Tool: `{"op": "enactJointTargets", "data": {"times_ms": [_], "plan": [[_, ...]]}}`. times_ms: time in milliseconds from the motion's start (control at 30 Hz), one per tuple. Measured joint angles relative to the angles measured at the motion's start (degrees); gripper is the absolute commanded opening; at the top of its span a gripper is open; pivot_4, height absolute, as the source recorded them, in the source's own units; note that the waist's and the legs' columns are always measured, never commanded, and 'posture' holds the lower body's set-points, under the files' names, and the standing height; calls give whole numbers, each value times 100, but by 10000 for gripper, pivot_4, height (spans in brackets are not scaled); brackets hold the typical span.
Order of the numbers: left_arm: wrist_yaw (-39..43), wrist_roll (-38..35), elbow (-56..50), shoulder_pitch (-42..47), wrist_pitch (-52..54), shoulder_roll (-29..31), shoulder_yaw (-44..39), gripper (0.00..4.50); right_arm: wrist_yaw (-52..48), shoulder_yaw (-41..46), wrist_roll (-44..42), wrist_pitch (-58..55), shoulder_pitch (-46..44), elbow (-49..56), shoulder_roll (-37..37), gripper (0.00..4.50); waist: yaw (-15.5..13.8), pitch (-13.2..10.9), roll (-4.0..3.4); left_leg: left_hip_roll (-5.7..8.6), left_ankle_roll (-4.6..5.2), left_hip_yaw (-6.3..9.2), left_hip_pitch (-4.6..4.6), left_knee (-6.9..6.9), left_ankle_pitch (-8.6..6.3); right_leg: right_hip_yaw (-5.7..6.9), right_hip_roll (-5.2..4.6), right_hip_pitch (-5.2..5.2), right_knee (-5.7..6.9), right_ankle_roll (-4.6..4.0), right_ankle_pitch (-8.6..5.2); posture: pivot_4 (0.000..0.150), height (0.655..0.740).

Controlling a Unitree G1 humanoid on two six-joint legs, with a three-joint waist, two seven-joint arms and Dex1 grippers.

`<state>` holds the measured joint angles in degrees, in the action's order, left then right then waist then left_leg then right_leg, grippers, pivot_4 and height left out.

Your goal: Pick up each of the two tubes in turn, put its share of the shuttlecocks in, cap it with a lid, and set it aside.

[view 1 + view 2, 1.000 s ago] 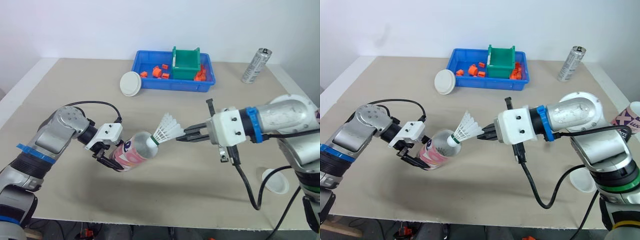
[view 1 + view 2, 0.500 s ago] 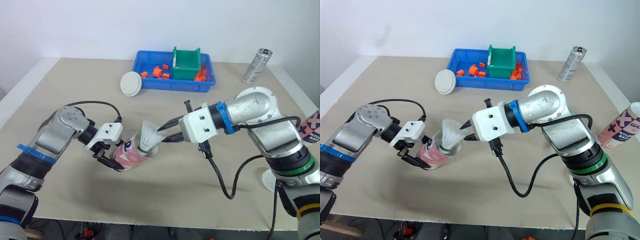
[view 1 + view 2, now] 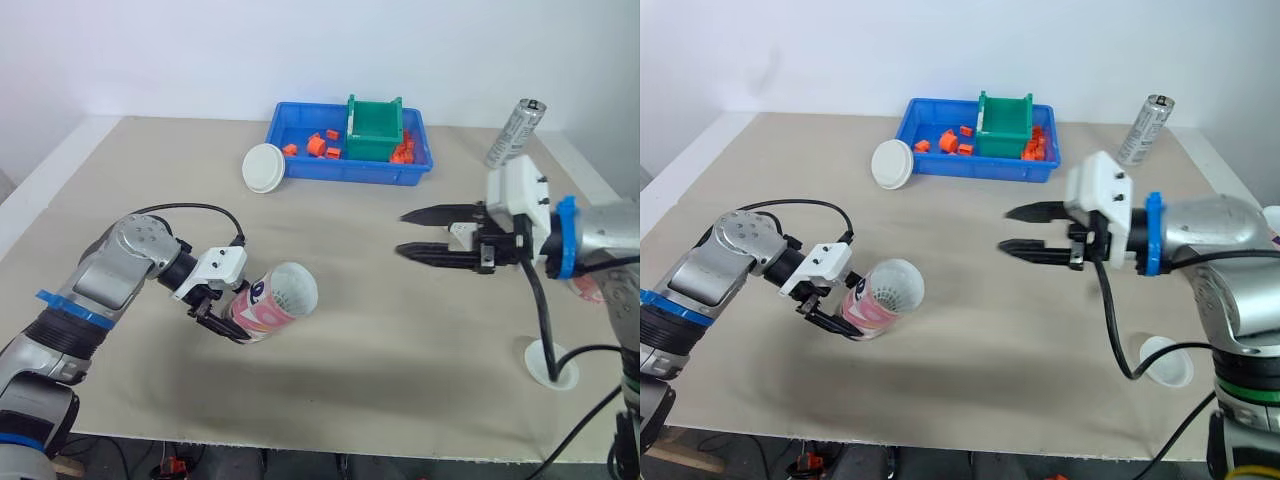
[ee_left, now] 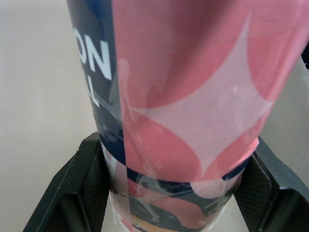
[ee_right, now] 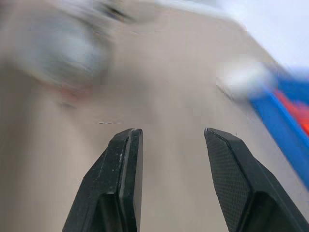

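Nearest the front edge of the table [image 3: 400, 330], on the robot's right, 1 white lid [image 3: 552, 362] lies flat and untouched. A little further in, on the robot's left, the left gripper [image 3: 225, 315] is clamped on the lower end of the pink and navy tube [image 3: 272, 300]. The left wrist view shows a black finger [image 4: 84, 183] pressed against each side of it. The tube is held tilted just above the table, its open mouth turned toward the robot's right. White shows inside that mouth, which I take to be a shuttlecock [image 3: 896, 285] seated within. Well apart from the tube, the right gripper [image 3: 402, 232] hangs over the middle of the table with its 2 fingers spread and nothing between them. Further back, a 2nd white lid [image 3: 263, 165] rests just beside a blue tray [image 3: 345, 177] that holds orange pieces and a green bin [image 3: 372, 125]. A silver can [image 3: 513, 132] stands at the far right. The filling step for this 1st tube is still under way, though the count inside cannot be told. Once the share is in, the right gripper must close on a lid's rim and bring it square onto the tilted mouth.
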<state>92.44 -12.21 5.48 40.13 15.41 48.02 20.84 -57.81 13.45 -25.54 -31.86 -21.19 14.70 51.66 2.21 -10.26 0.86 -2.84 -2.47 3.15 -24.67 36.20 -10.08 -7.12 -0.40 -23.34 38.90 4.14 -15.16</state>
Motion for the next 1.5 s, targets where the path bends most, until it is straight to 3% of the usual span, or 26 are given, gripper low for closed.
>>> {"op": "enactJointTargets", "data": {"times_ms": [100, 233, 733, 967, 1367, 1500], "plan": [[5, 12, -5, -34, 2, 3, -38, 32283, 598, 252, 446, 478, 606, -856, -307, 22554, 31, -1, -2, 1, 0, 0, 4, 0, 0, -2, 1, 1, 9, 4, -1, 1500, 7309], [14, 48, -4, -32, 2, 5, -41, 32283, 941, 220, 771, 847, 697, -1424, -457, 22554, 54, -3, -14, 3, 1, -3, 7, 4, 1, -9, 1, 2, 9, 3, 2, 1500, 7309], [-28, 51, -178, -119, 130, 29, -104, 32283, 1313, -465, 1536, 2029, -607, -4137, -962, 22554, 73, -4, -11, 5, 3, -1, 9, 1, 1, -8, 2, 6, 9, 8, 0, 1500, 7309], [-56, 47, -269, -194, 244, 48, -170, 32283, 1163, -447, 1521, 2208, -669, -4409, -907, 22554, 77, -5, -11, 6, 4, 0, 10, -2, 0, -8, 2, 6, 9, 9, -4, 1500, 7309], [-35, 52, -275, -195, 252, 44, -177, 32283, 1205, -647, 1765, 2682, -1657, -5749, -1204, 22554, 104, -5, -12, 7, 4, 0, 11, -4, 0, -9, 1, 9, 8, 9, -4, 1500, 7309], [-36, 58, -277, -195, 261, 48, -180, 32283, 1337, -672, 1892, 2866, -1938, -6288, -1312, 9851, 109, -6, -13, 7, 4, 0, 13, -6, 0, -10, 1, 8, 8, 7, -2, 1500, 7309]]}}
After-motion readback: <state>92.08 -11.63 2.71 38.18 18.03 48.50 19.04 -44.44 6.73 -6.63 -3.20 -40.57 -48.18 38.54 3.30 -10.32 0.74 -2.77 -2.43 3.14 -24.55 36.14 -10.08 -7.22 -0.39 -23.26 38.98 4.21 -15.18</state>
